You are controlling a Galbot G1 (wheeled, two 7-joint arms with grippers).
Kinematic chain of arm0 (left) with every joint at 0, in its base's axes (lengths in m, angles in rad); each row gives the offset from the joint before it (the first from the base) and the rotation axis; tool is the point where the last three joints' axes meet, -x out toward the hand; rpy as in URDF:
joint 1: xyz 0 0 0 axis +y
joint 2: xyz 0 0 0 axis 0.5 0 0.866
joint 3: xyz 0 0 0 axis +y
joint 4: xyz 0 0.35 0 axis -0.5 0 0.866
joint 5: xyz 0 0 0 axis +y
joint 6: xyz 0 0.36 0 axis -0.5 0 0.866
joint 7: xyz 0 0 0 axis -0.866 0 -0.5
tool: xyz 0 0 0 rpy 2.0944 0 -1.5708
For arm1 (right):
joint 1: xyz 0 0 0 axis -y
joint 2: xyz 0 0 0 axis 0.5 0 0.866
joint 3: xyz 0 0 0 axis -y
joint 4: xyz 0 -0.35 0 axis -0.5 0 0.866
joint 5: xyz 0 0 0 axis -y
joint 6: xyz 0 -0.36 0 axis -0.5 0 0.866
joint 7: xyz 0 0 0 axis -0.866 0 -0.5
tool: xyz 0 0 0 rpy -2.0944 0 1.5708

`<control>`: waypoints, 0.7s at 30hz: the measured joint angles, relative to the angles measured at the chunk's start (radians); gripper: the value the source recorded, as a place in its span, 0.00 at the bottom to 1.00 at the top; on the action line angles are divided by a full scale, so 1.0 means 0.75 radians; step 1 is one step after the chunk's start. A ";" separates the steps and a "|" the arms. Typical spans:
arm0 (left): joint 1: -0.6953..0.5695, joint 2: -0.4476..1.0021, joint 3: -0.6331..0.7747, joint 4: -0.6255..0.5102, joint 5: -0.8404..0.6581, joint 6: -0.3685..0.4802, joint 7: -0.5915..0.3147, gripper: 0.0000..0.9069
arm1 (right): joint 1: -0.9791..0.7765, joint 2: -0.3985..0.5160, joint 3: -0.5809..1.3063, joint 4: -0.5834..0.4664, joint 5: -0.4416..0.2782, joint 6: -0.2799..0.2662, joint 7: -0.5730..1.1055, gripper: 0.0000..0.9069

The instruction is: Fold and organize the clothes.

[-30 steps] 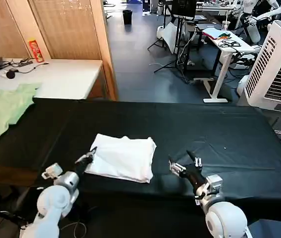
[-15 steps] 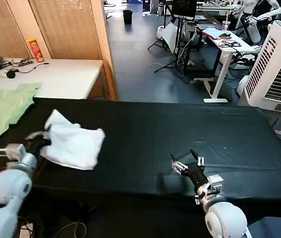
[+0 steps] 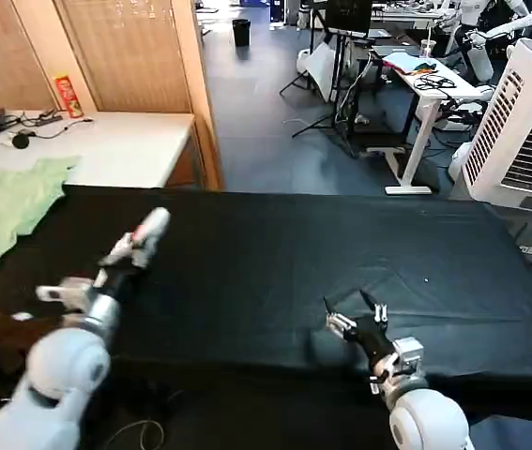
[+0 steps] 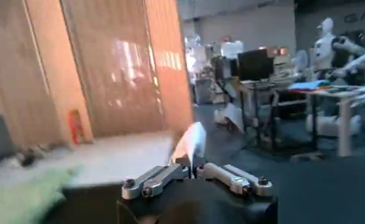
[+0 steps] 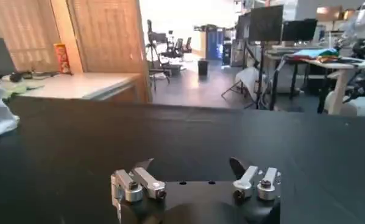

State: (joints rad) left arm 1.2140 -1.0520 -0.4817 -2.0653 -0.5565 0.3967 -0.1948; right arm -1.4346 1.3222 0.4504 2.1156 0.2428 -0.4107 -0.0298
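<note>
Near the bench's (image 3: pixel 275 272) front edge, the right pincer (image 3: pixel 357 320) rests with fingers spread, holding nothing. Left of it, over the bench's left end, the left pincer (image 3: pixel 142 234) is raised, clenched on a white scrap of the T-shirt (image 4: pixel 191 143). Between them lies bare black cloth.

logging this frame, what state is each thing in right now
T-shirt: folded, pinched in the left pincer, off the black table
left pincer: shut on the T-shirt
right pincer: open, empty, low over the table's near edge
pale green garment: spread out, unfolded, far left
</note>
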 joint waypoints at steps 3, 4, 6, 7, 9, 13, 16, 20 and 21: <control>-0.035 -0.115 0.118 0.051 0.089 -0.041 0.037 0.97 | 0.006 0.009 -0.015 -0.011 0.022 -0.005 -0.008 0.97; -0.039 -0.157 0.152 0.075 0.115 -0.052 0.043 0.97 | 0.009 0.009 -0.019 -0.015 0.033 -0.010 -0.009 0.97; -0.038 -0.241 0.219 0.109 0.145 -0.062 0.053 0.97 | 0.018 0.003 -0.032 -0.023 0.071 -0.024 -0.010 0.97; -0.036 -0.271 0.246 0.117 0.152 -0.075 0.066 0.97 | 0.025 -0.003 -0.040 -0.030 0.094 -0.033 -0.010 0.97; -0.029 -0.313 0.294 0.125 0.166 -0.096 0.104 0.97 | 0.039 -0.012 -0.052 -0.038 0.135 -0.058 -0.023 0.97; -0.036 -0.347 0.333 0.123 0.181 -0.127 0.146 0.97 | 0.083 -0.031 -0.093 -0.060 0.241 -0.130 -0.037 0.97; -0.040 -0.346 0.333 0.111 0.195 -0.153 0.149 0.97 | 0.140 -0.027 -0.145 -0.092 0.270 -0.151 -0.005 0.97; -0.021 -0.317 0.309 0.090 0.206 -0.194 0.149 0.97 | 0.221 -0.005 -0.218 -0.153 0.322 -0.179 0.035 0.97; -0.014 -0.307 0.302 0.080 0.208 -0.204 0.149 0.97 | 0.240 0.002 -0.236 -0.170 0.330 -0.183 0.035 0.97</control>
State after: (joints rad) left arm 1.2037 -1.2822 -0.2555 -2.0053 -0.4003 0.2435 -0.0830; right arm -1.2545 1.3235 0.2735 1.9884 0.4904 -0.5480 -0.0035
